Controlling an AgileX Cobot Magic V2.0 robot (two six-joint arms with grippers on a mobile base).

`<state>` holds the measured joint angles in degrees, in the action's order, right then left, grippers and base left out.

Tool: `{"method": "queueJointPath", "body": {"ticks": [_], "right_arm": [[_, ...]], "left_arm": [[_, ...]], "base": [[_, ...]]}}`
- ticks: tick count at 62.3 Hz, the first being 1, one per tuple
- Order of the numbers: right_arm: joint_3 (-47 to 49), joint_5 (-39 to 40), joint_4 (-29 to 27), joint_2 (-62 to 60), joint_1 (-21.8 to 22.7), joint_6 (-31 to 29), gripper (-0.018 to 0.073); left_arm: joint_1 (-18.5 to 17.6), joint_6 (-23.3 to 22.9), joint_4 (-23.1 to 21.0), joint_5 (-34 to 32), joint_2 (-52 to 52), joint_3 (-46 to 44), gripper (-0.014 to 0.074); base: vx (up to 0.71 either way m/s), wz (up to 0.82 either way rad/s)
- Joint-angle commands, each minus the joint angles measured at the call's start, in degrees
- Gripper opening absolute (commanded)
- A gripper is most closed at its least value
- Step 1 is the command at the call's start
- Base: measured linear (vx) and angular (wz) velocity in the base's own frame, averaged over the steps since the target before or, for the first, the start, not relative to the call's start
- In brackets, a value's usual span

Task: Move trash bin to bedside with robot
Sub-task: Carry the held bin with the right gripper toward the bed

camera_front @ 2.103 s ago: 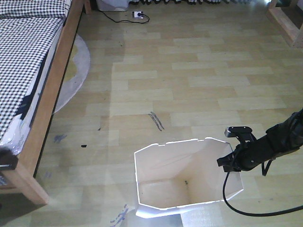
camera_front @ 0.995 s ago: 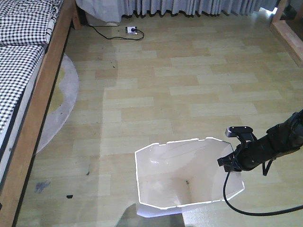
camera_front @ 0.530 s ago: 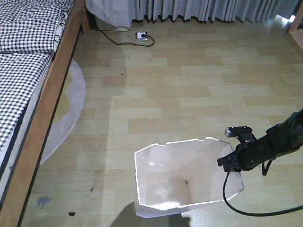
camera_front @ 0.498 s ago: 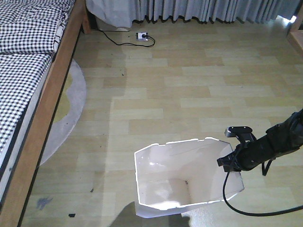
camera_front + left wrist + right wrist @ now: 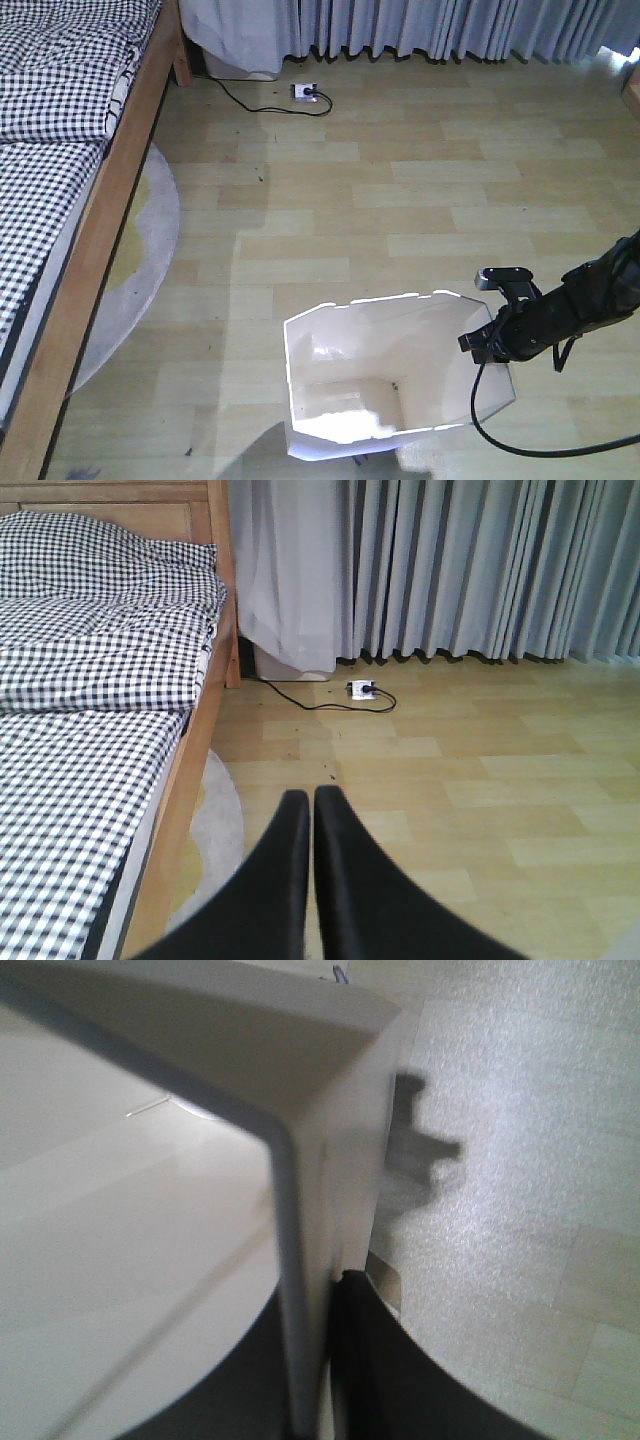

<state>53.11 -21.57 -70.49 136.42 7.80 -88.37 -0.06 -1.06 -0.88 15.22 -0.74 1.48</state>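
Front view: shows the white bin (image 5: pixel 350 345) out on the plank floor (image 5: pixel 430 200), gripped at its right rim by the right claw (image 5: pixel 487 343), a black cable (image 5: pixel 500 432) looping below. Places it well apart from the bed (image 5: pixel 95 235) at left, with a pale round rug (image 5: pixel 150 230) between; cannot tell whether lifted or resting. Left wrist view: finds the left claw (image 5: pixel 308 800) pressed shut on nothing, aimed past checked bedding (image 5: pixel 90 670) toward grey curtains (image 5: pixel 480 570) and a power strip (image 5: pixel 362 689). Right wrist view: catches the bin's thin wall pinched between dark fingers (image 5: pixel 365 1360), one inside, one outside. Suggests a grasp already made and the haul only partway done; leaves closing the gap to the wooden frame, setting down beside it and letting go.
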Motion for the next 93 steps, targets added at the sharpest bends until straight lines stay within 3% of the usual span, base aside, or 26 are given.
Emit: {"method": "queueJointPath", "body": {"ticks": [1,93], "right_arm": [[0.86,-9.54,-2.14,-4.29,0.13,0.2,-0.0006],[0.86,-9.54,-2.14,-4.29,0.13,0.2,-0.0006]], "left_arm": [[-0.11,-0.25,-0.18,-3.98,-0.82,1.07,-0.0006],[-0.11,-0.25,-0.18,-3.98,-0.82,1.07,-0.0006]], "base": [[0.25,0.0],[0.26,0.01]]}}
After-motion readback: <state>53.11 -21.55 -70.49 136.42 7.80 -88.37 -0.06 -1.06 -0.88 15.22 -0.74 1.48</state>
